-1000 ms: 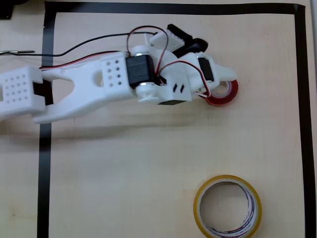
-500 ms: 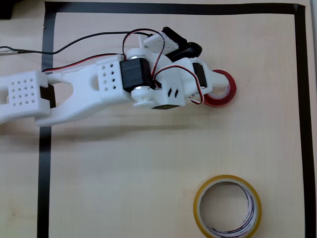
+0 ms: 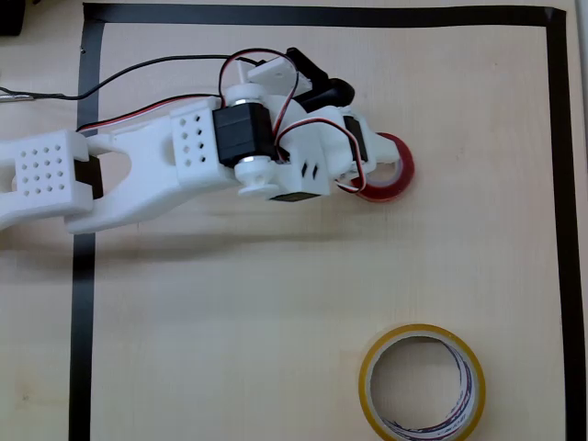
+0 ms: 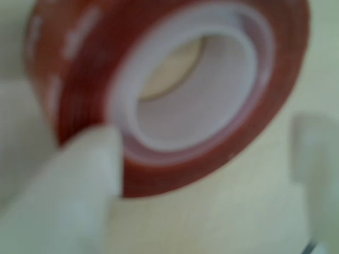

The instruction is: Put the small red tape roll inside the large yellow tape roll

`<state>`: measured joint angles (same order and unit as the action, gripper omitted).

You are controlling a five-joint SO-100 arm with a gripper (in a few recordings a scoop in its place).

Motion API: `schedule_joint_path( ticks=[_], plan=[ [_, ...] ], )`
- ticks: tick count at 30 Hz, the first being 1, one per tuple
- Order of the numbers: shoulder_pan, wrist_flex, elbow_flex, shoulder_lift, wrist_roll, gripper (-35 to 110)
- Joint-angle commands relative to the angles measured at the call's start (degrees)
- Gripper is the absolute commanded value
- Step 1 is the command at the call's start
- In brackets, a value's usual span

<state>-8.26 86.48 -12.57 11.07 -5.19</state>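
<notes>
- In the wrist view the small red tape roll (image 4: 169, 95) sits right at the camera, tilted, its white core facing the lens; one white finger (image 4: 79, 180) lies against the lower rim at about 7 o'clock, and a second white part stands at the right edge, apart from the roll.
- In the overhead view the gripper (image 3: 372, 165) sits over the roll's left half. The roll (image 3: 393, 179) juts out at 3 o'clock from the wrist, and the finger there seems to reach into its hole. I judge the jaws open, not clamped on the roll's wall, though the blur leaves this unsure.
- From the red roll, the large yellow tape roll (image 3: 421, 384) lies flat at about 5 o'clock, well apart, its wide hole facing up.
- The carry therefore runs down the picture and slightly right; the red roll needs laying flat over that hole.
- Black tape border (image 3: 322, 15) frames the wooden table (image 3: 230, 322).
</notes>
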Motion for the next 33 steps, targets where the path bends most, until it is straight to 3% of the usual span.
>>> schedule_joint_path(
  ticks=[1,14,33],
  plan=[
    [1.4,6.2,-1.3,2.0,-0.1,16],
    [4.0,16.0,-1.4,5.7,-1.4,16],
    [-0.5,17.1,12.7,29.2,-5.5,16]
  ],
)
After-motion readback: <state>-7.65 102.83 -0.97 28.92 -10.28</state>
